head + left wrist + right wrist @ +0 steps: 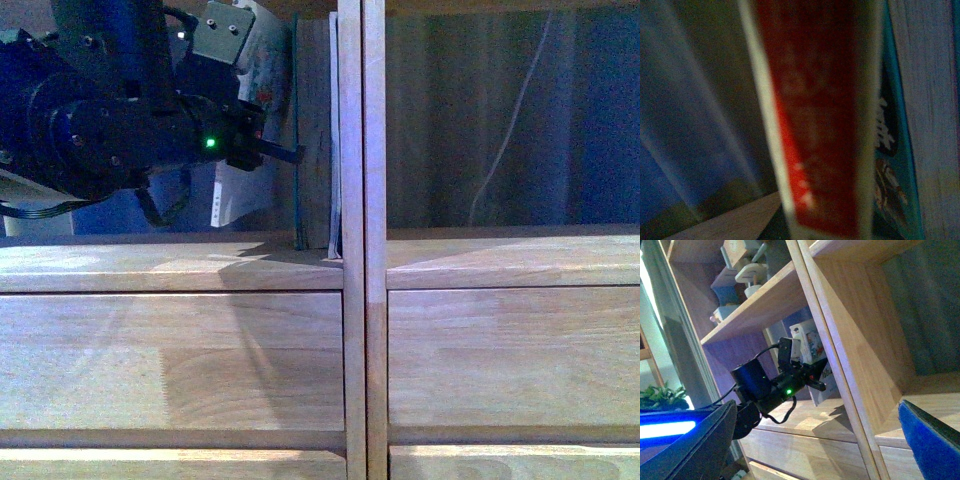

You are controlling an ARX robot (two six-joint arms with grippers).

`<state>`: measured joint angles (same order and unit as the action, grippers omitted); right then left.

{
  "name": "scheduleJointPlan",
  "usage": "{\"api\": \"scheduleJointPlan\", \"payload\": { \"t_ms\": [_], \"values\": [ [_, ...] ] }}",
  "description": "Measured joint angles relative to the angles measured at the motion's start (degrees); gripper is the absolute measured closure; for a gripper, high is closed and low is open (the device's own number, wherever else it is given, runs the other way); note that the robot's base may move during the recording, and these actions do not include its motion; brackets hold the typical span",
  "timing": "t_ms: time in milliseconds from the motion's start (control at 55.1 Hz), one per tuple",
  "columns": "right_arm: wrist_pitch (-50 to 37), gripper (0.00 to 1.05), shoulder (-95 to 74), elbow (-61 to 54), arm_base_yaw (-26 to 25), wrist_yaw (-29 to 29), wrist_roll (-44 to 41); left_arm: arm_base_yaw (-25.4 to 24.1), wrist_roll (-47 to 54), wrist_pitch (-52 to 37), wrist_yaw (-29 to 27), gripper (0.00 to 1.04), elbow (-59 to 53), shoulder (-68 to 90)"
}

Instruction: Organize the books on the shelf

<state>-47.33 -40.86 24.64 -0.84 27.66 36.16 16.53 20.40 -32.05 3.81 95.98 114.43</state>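
My left gripper [264, 140] is shut on the thin floppy paperback [240, 195], holding it upright inside the left compartment of the shelf [362, 250]. Just right of it stands the thick teal-covered book [312, 130], with a thin white one [334, 150] against the double divider. The left wrist view is filled by the paperback's red-and-white spine [815, 125], close beside the teal cover [892, 165]. My right gripper [815, 450] hangs open in front of the shelf, and its view shows the left arm [765, 390] with the paperback [812, 347].
Plain drawer fronts [170, 360] lie below the compartment floor [150, 262]. The right compartment [510, 130] holds only a hanging white cord [510, 130]. Small objects [745, 275] sit on the shelf above, and a potted plant [660, 395] stands off to the left.
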Motion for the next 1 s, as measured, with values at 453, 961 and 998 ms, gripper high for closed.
{"api": "scheduleJointPlan", "payload": {
  "t_ms": [453,961,998],
  "values": [
    [0.00,0.07,0.00,0.00,0.00,0.00,0.00,2.01,1.20,-0.87,-7.10,0.98,2.89,4.81],
    [0.00,0.07,0.00,0.00,0.00,0.00,0.00,2.36,-0.85,-1.38,-10.43,0.72,2.23,4.83],
    [0.00,0.07,0.00,0.00,0.00,0.00,0.00,2.27,-1.60,-0.79,-10.43,0.66,2.21,4.74]
  ]
}}
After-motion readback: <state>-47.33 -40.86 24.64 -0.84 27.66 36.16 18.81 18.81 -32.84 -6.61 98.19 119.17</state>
